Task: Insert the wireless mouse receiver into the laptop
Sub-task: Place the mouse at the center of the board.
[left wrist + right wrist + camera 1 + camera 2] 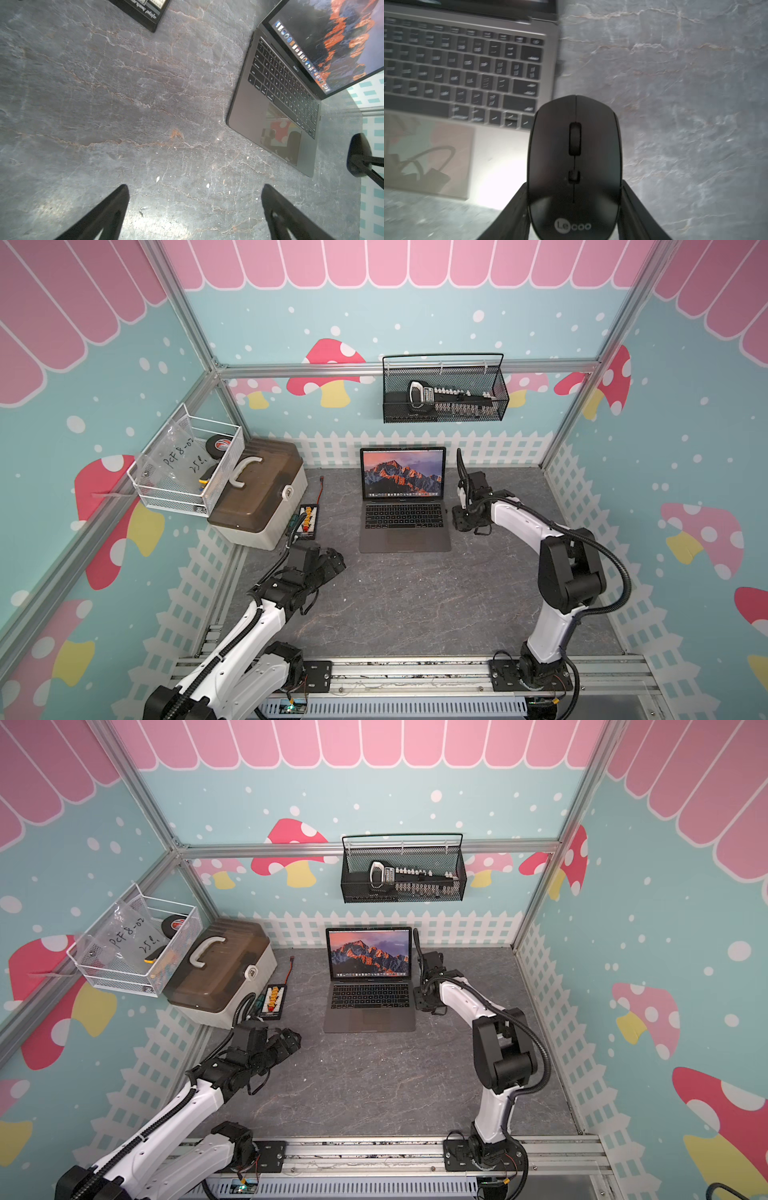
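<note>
Black plastic fills the right claw [574, 184]: its two fingers press on both sides of the mouse [574, 145], so this claw is closed on the mouse. The mouse is lifted off the grey stone-pattern table [415, 605]. It is just beside the right edge of the open laptop [405, 533], near the keyboard. The left claw [194, 186] hangs wide apart over bare table, to the front-left of the laptop, and holds nothing.

The receiver is hard to find. A tiny dark stub [560, 67] sticks out from the right edge of the laptop, beside the keys. It may be the receiver already in its port, but it is too small and blurred to be sure. If so, I judge the main step is done, and the mouse only needs to be set down flat, away from the stub. If not, the receiver is hidden, and the next move calls for turning the mouse to look for it, with the left claw coming to help.

On the back of the mouse the brand "Lecoo" [572, 226] reads clearly in pale letters. A clear bag [174, 448] in the white wire basket [226, 464] carries handwriting, "PCF 8-02" and something like "25". The word under the laptop screen is too small to read.
</note>
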`<act>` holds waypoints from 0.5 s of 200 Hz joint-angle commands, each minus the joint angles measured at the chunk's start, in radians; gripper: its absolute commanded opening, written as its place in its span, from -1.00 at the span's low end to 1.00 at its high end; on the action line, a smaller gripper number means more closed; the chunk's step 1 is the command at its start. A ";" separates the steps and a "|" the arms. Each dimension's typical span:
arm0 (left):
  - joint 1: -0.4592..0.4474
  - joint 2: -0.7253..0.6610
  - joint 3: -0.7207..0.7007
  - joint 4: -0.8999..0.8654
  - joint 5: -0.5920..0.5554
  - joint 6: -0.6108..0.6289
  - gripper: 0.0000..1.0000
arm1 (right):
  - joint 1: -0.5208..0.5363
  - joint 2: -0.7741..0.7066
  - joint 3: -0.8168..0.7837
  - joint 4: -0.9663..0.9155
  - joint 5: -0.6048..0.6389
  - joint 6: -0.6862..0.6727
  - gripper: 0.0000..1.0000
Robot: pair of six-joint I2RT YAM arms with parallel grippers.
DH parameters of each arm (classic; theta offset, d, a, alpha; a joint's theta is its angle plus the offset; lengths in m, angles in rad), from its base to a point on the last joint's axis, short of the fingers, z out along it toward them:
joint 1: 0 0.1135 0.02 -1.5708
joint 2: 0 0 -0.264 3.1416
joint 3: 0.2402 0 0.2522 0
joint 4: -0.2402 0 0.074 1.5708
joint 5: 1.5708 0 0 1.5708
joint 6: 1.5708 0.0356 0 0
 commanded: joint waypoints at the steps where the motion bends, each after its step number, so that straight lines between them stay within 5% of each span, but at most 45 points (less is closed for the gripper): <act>1: 0.010 -0.004 0.035 0.008 -0.032 -0.013 0.99 | -0.044 0.105 0.110 -0.134 0.004 -0.108 -0.18; 100: 0.014 -0.023 0.033 0.002 -0.051 -0.011 0.99 | -0.113 0.235 0.163 -0.197 0.011 -0.113 -0.09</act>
